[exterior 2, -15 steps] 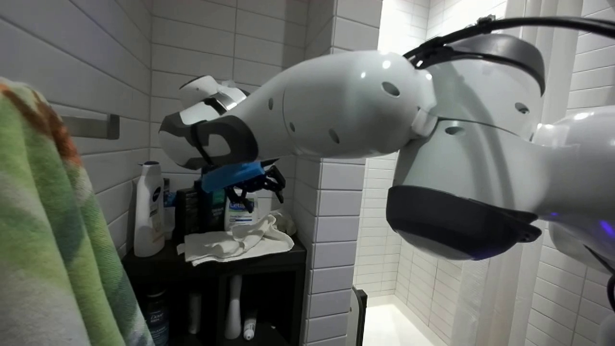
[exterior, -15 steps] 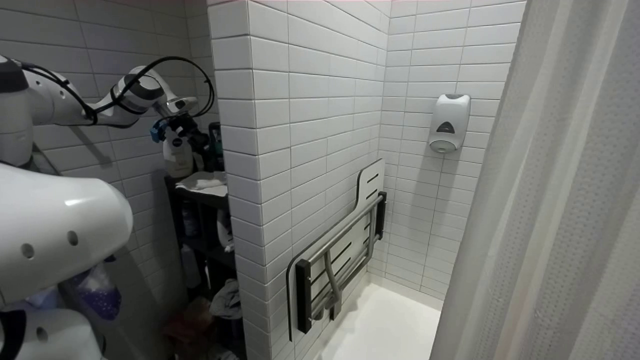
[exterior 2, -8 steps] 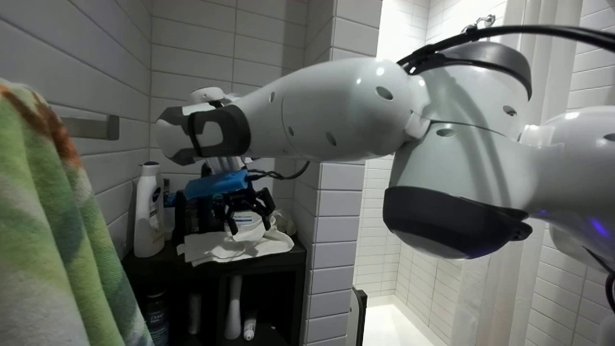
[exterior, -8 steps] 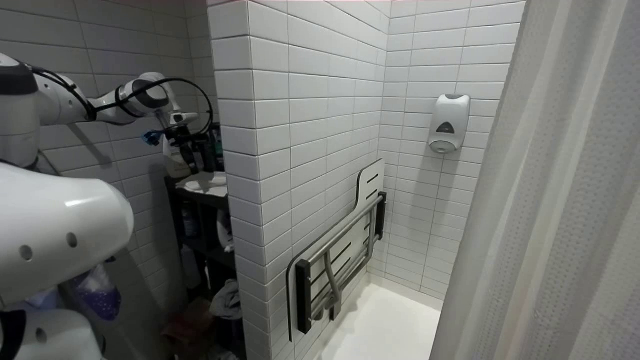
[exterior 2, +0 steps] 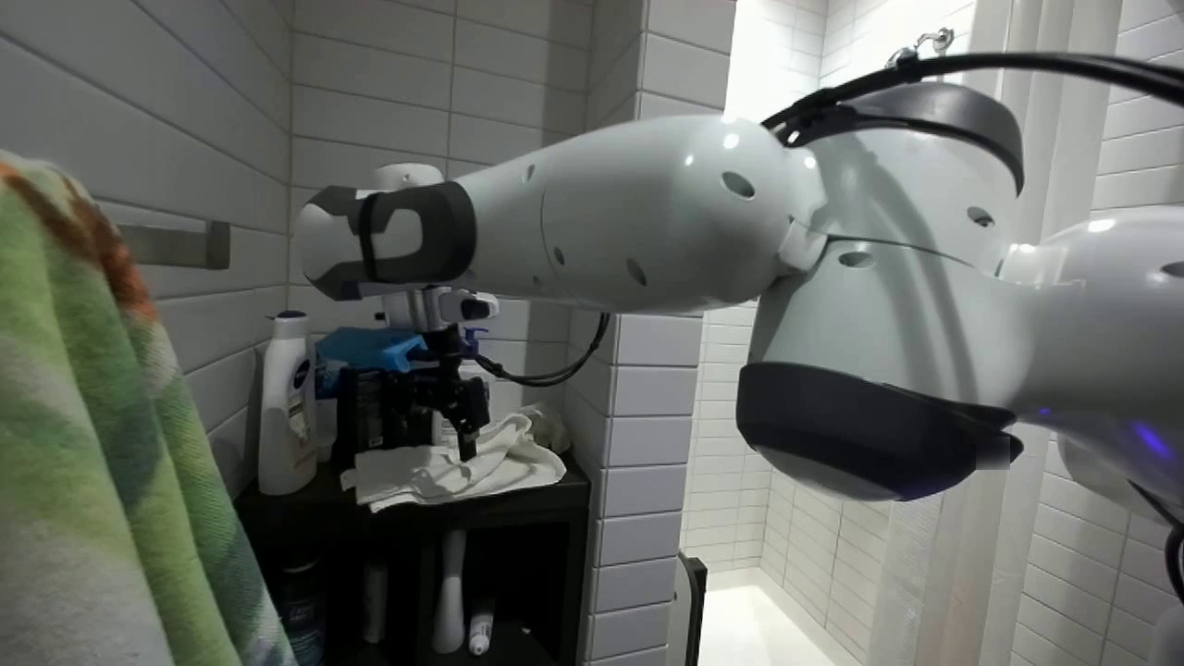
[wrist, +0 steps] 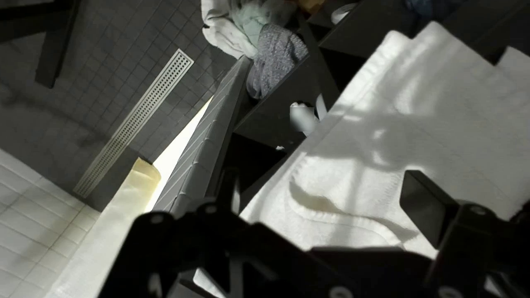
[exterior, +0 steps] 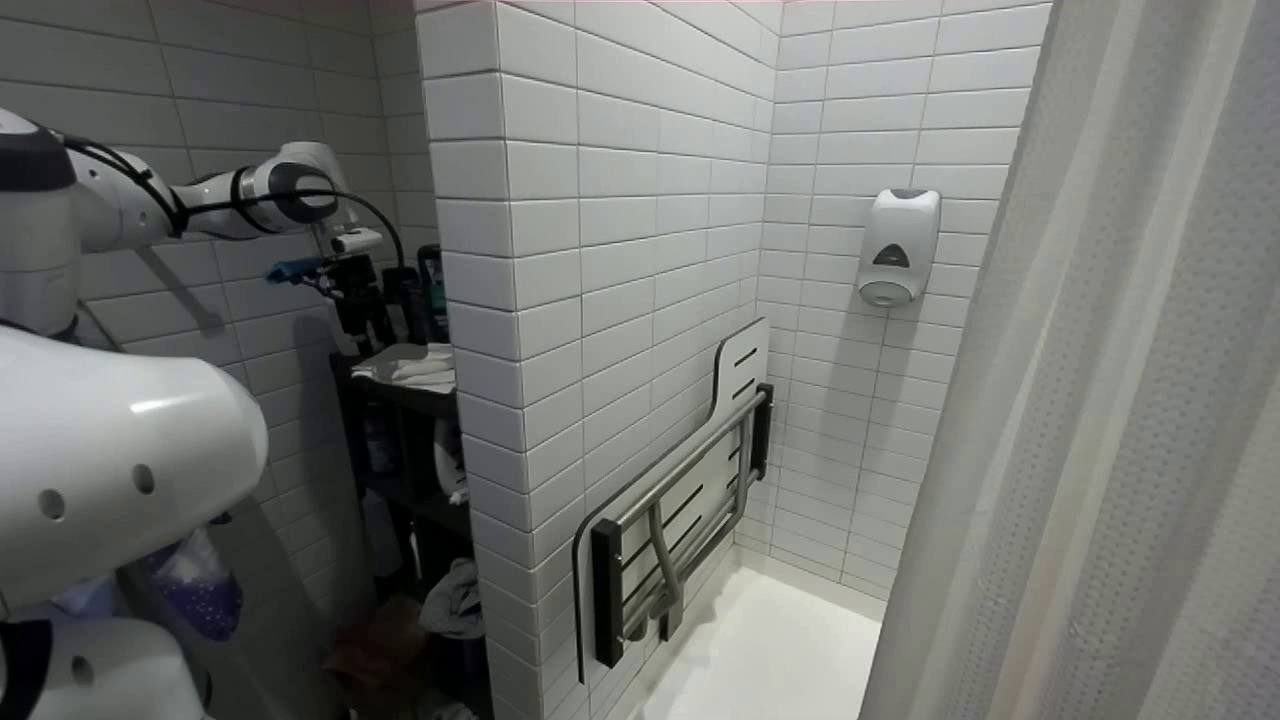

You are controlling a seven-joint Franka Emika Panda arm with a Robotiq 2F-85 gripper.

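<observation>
Gripper (wrist: pixel 327 196) above cloth (exterior 2: pixel 398 476) on shelf (exterior 2: pixel 555 504)

Gripper: one, pointing down at the end of a white arm (exterior 2: pixel 647 213). Its fingers (wrist: pixel 428 211) stand well apart, cloth showing below the gap. Whether a fingertip touches the fabric cannot be told.

Cloth: white, rumpled, spread over the black shelf's top directly beneath the gripper. One curled fold shows between the fingers in the wrist view.

Shelf top, further items: white bottle (exterior 2: pixel 289 407), upright, near the cloth; dark container (exterior 2: pixel 361 421), upright, behind the cloth; blue pump (exterior 2: pixel 474 340), behind the gripper, the part below it mostly hidden.

Lower compartments: tube (exterior 2: pixel 480 629), white, lying; pale bottle (exterior 2: pixel 450 601), upright, just beside the tube; dark can (exterior 2: pixel 302 610), in the neighbouring compartment, label blurred.

Surroundings: multicoloured towel (exterior 2: pixel 111 444), in the foreground of an exterior view; metal rail (exterior 2: pixel 171 245), on the wall past it; slatted seat (exterior: pixel 700 480), folded up against tile; dispenser (exterior: pixel 900 248), white, wall-mounted; curtain (exterior: pixel 1000 480), pale, hanging; drain (wrist: pixel 134 122), long, perforated, set in dark floor tile; laundry (wrist: pixel 277 54), grey, heaped, low by the shelf.
</observation>
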